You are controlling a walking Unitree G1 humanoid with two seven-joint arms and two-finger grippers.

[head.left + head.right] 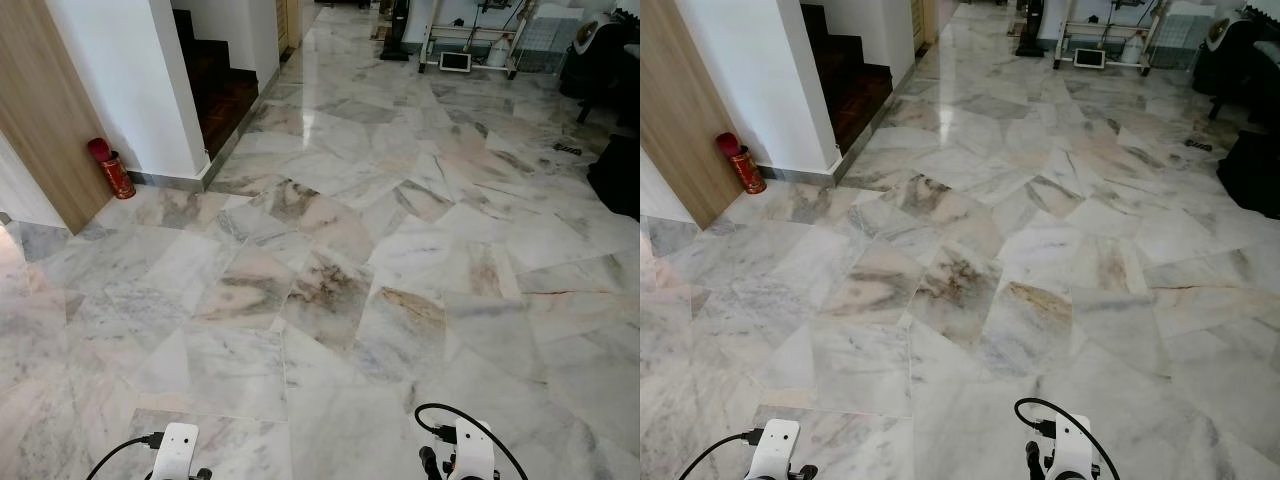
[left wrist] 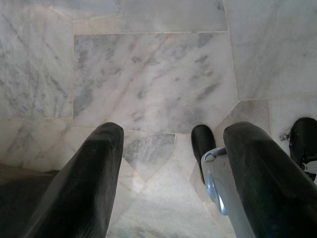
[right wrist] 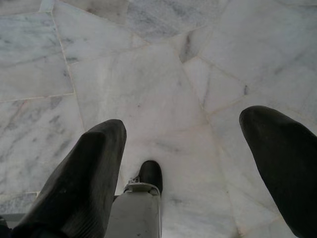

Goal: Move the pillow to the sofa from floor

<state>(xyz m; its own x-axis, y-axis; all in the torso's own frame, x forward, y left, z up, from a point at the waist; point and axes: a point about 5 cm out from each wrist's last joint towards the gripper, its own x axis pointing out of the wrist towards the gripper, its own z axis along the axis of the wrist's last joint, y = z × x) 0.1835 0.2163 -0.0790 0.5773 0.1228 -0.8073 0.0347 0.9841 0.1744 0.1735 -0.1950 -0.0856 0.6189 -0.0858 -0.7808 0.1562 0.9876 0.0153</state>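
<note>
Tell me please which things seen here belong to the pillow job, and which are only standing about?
For the job:
left gripper, open, hanging over the marble floor
right gripper, open, hanging over the same floor

Only standing about:
red canister by the white wall corner
dark stairs
white rack far off
black bag on the robot's right
</note>
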